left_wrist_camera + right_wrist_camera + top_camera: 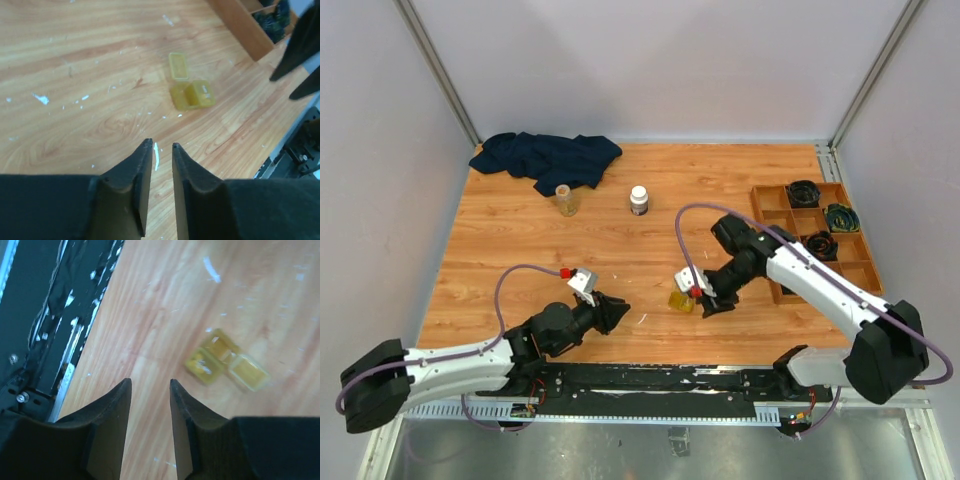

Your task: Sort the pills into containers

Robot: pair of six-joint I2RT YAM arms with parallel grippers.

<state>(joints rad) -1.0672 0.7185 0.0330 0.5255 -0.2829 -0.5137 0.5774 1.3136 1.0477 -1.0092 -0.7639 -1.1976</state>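
The yellow case [680, 301] lies open on the table near the front centre, its lid [178, 66] flipped back from the body [192, 95]; the right wrist view shows the case [225, 362] blurred. A thin white streak [156, 155] lies on the wood just beyond my left gripper [161, 145], which is open by a narrow gap and holds nothing. My right gripper [150, 381] is open and empty, hovering just right of the case [715, 300]. The amber vial [565, 200] stands far back on the left.
A white-capped bottle [639, 200] stands near the vial. A dark blue cloth [548, 158] lies at the back left. A wooden compartment tray [775, 215] with dark coils sits at the right. White crumbs [41, 98] dot the wood.
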